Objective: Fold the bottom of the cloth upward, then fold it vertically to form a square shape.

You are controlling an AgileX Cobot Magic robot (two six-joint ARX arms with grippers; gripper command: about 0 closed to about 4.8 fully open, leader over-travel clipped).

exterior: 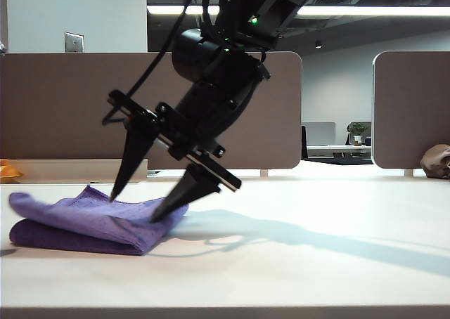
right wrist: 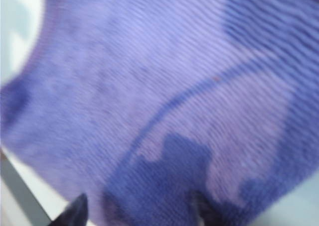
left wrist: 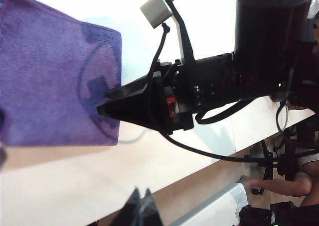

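Right now your cloth (exterior: 84,220) lies folded over on the table (exterior: 316,263), at the left of the exterior view, with a rounded fold at its right-hand end and the upper layer resting loosely on the lower.

Your right gripper (exterior: 151,192) stands over the cloth's right-hand end, tilted down, jaws spread wide with nothing between them; one fingertip hovers above the top layer and the other is at the cloth's edge, though you cannot tell whether it touches. Its wrist camera sees almost nothing but purple pile, blurred.

Your left gripper (left wrist: 141,208) shows only as a dark tip at the frame edge of its own wrist view, off the cloth and over bare table; its fingers look pressed together and hold nothing.

Expect the cloth to behave as a light, soft, limp thing: it will sag, drag and let its layers slide apart if you pinch only the top one. For a vertical fold, you would likely do best pinching both layers together at a hemmed corner, where the stitching gives some firmness.
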